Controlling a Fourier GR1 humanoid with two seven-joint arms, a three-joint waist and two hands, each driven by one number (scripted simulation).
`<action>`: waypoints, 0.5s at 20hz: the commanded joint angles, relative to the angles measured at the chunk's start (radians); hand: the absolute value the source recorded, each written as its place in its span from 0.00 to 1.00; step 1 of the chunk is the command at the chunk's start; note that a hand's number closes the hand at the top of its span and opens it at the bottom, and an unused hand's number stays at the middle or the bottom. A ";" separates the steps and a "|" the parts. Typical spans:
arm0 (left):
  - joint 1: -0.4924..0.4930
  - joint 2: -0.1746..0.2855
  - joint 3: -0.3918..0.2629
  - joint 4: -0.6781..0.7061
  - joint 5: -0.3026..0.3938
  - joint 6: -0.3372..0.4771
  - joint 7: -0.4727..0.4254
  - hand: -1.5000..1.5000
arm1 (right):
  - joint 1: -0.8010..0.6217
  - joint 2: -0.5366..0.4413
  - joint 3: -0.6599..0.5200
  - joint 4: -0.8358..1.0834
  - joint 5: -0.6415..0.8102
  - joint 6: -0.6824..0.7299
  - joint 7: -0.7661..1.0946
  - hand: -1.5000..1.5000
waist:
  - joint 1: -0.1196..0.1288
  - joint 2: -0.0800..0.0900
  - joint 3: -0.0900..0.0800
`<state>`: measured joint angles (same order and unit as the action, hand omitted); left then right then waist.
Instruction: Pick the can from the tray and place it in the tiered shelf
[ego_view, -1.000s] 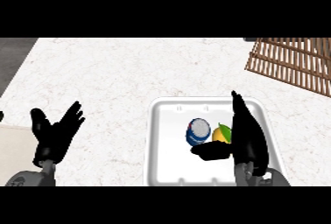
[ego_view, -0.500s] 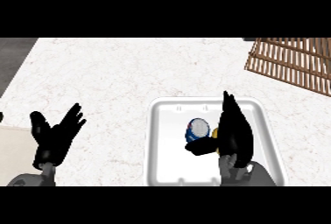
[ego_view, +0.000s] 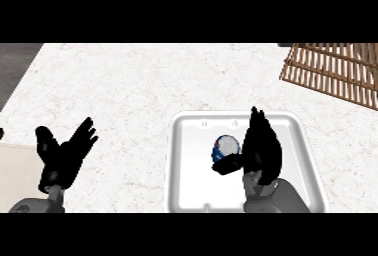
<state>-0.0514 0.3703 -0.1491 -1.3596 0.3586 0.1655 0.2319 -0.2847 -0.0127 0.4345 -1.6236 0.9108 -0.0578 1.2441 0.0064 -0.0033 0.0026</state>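
Observation:
A blue can (ego_view: 224, 148) with a pale top lies in the white tray (ego_view: 193, 165) at the lower middle of the head view. My right hand (ego_view: 257, 148) is over the tray, right beside the can, fingers straight and pointing away, thumb reaching under the can's near side. It hides whatever lies to the can's right. The wooden slatted tiered shelf (ego_view: 334, 71) stands at the far right. My left hand (ego_view: 65, 154) rests open at the lower left, fingers up.
The white marbled counter (ego_view: 148, 85) spreads around the tray. A dark strip (ego_view: 16, 65) runs along the counter's left edge, and a pale beige surface (ego_view: 16, 170) shows at the lower left.
My right hand has slid left across the tray up against the can, now covering the yellow-green object that showed to the can's right. The left hand has not moved.

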 joint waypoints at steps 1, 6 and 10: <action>0.012 -0.053 -0.035 0.013 -0.030 0.028 -0.009 0.50 | -0.043 0.012 0.002 0.054 0.018 -0.024 0.243 0.00 | 0.001 0.004 -0.004; 0.027 -0.021 0.015 0.044 -0.010 -0.020 -0.033 0.50 | 0.051 0.012 0.011 0.073 0.074 -0.075 0.151 0.00 | -0.006 0.003 -0.003; -0.012 -0.011 0.022 0.057 -0.021 -0.029 -0.004 0.50 | -0.041 0.012 -0.030 0.151 0.043 -0.119 0.141 0.00 | -0.001 0.006 -0.003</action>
<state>-0.0506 0.3683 -0.1288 -1.3542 0.3511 0.1451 0.2315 -0.2802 -0.0113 0.4196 -1.5247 0.9576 -0.0984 1.2101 0.0066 -0.0020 0.0030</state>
